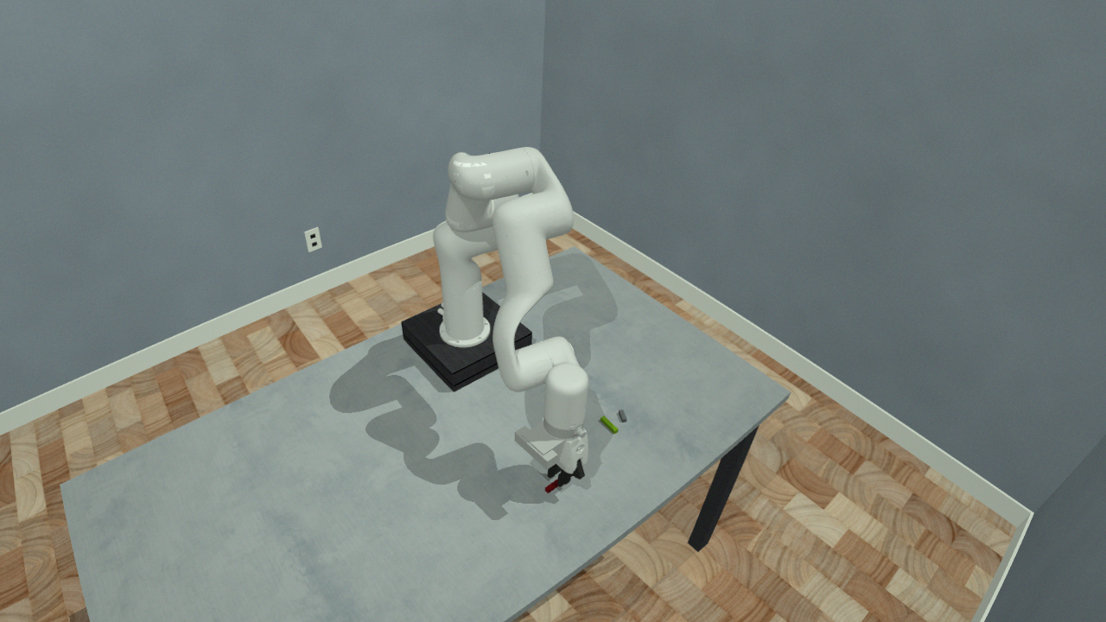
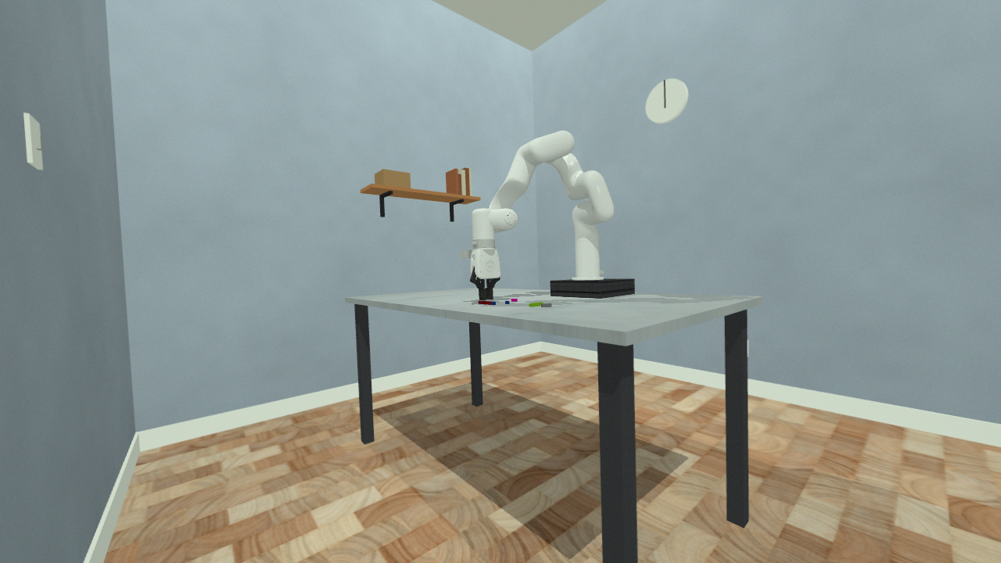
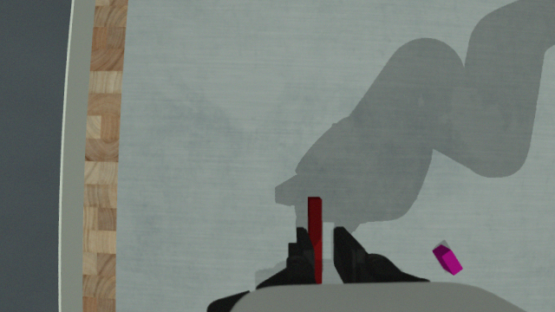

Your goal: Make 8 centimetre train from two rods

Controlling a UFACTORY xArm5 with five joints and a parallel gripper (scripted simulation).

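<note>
My gripper (image 1: 565, 480) (image 2: 486, 299) (image 3: 319, 245) is low over the table, fingers partly open around a red rod (image 1: 551, 487) (image 2: 484, 302) (image 3: 315, 217). The rod lies flat, close to the left finger in the wrist view, with a gap to the right finger. A blue rod (image 2: 493, 303) shows at the red rod's right end in the exterior view; whether they touch is too small to tell. The red rod's near end is hidden in the wrist view. A second blue rod (image 2: 507, 302) lies farther right, with a magenta rod (image 2: 514, 300) (image 3: 448, 261) nearby.
A lime rod (image 1: 609, 424) (image 2: 535, 304) and a grey rod (image 1: 622, 415) (image 2: 547, 305) lie close together, away from the gripper. The arm's black base (image 1: 433, 340) (image 2: 592, 288) stands at the back of the table (image 1: 232, 495) (image 2: 672, 311). The table edge is beyond the gripper.
</note>
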